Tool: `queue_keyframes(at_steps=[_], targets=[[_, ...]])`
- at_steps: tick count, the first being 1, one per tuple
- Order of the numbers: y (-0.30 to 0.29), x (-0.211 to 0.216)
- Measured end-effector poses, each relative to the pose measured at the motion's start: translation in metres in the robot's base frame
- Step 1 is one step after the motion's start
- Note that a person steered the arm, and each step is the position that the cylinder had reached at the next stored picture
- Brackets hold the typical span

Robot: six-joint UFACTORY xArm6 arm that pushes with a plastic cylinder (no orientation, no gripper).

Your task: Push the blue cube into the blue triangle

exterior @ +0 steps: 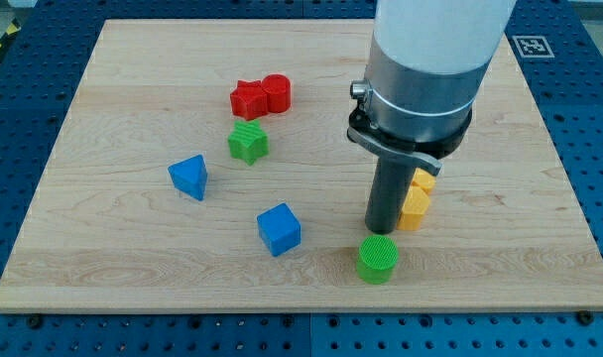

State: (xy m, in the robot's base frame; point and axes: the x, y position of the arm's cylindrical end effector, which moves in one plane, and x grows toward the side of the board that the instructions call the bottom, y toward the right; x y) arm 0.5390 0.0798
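Wooden board (133,268) fills most of the camera view, lying on a blue perforated table (24,59). Near its middle sits the blue cube (279,229), and at about ten o'clock from it, clearly apart, sits the blue triangle (188,177). Going on toward twelve o'clock from the cube comes a green star-shaped block (248,143), and above that a red star-shaped block (249,99) touching a red rounded block (276,91) on its three o'clock side. The arm (430,59) comes down from the view's top as a wide pale cylinder with a grey collar, ending in the dark rod. My tip (382,234) is at about three o'clock from the blue cube, apart from it, with open wood between them. Just at six o'clock from the tip stands a green cylinder (378,259), so close that I cannot tell whether they touch. At three o'clock from the rod, right beside it, is a yellow block (417,200), partly hidden, its shape unclear. The arm carries no hand or jaws, only the rod, so nothing is clamped.
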Motion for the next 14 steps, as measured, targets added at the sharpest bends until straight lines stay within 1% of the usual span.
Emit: queue_keyframes(at_steps=[1, 2, 4, 5, 8, 9, 10, 11, 12, 13, 14], targets=[[0.014, -0.002], [0.008, 0.003], [-0.056, 0.026], [-0.091, 0.027], [-0.199, 0.002], [-0.209, 0.002], [-0.204, 0.034], [-0.181, 0.062], [-0.133, 0.072], [-0.104, 0.069], [-0.104, 0.032]])
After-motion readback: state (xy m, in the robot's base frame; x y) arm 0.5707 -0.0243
